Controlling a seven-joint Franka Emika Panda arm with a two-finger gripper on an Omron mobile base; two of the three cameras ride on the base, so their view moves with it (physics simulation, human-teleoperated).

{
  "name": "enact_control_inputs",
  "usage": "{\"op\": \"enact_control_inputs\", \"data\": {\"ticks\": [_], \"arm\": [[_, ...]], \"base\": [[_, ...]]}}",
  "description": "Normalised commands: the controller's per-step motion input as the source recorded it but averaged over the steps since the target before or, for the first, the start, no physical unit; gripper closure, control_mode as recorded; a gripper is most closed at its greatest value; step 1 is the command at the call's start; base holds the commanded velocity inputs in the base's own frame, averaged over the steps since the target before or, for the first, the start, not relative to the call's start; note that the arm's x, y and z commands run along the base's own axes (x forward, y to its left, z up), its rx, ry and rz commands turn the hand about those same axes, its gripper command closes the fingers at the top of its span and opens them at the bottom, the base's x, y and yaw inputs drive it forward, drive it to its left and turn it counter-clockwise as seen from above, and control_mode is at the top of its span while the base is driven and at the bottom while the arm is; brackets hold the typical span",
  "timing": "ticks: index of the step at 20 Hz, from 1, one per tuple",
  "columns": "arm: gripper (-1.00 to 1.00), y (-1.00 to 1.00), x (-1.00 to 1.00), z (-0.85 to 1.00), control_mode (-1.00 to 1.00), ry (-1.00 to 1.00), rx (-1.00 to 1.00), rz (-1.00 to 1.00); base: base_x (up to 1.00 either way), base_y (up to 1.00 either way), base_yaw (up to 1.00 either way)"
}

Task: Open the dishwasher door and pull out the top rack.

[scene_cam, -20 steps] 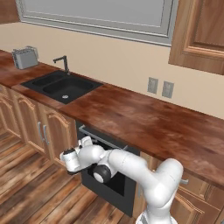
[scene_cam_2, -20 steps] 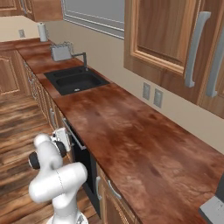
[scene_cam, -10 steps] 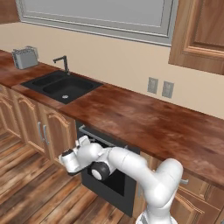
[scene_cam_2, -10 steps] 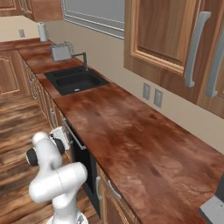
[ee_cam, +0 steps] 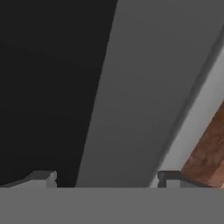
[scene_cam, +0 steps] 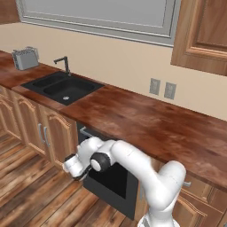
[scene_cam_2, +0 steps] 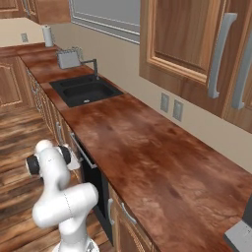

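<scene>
The dishwasher door (scene_cam: 113, 184) is a black panel under the counter, upright and in line with the cabinet fronts. Its long grey bar handle (scene_cam: 87, 132) runs along the top. My gripper (scene_cam: 81, 174) is at the door's upper left, pressed close to the panel. In the hand view the grey handle (ee_cam: 131, 109) runs by my right fingertip, with the black door (ee_cam: 43, 87) behind it. A gap is left beside one finger, so the gripper (ee_cam: 106, 178) is open but not around the bar. From the right the hand (scene_cam_2: 75, 158) sits by the handle (scene_cam_2: 82, 150). The top rack is hidden behind the door.
A brown counter (scene_cam: 146, 122) runs above the door, with a black sink (scene_cam: 62, 87) and faucet to the left. A toaster (scene_cam: 25, 58) stands at the far left. Wooden cabinet doors (scene_cam: 53, 135) flank the dishwasher. Plank floor (scene_cam: 35, 199) lies in front.
My hand has sunk a trifle against the door's upper left. The door stands as before.
</scene>
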Motion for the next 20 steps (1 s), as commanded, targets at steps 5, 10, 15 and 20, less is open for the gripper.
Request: {"op": "enact_control_inputs", "data": {"ticks": [5,10,15,20], "arm": [[-1.00,-0.30,-0.31,0.54,-1.00,-0.13,0.02,0.31],[-1.00,-0.23,-0.41,0.59,-1.00,-0.13,0.02,0.28],[-1.00,-0.56,-0.01,0.55,-1.00,0.01,0.22,0.10],[-1.00,-0.48,0.24,-0.01,-1.00,0.04,0.26,0.06]], "base": [[0.00,0.00,0.00],[0.00,0.00,0.00],[0.00,0.00,0.00],[0.00,0.00,0.00]]}}
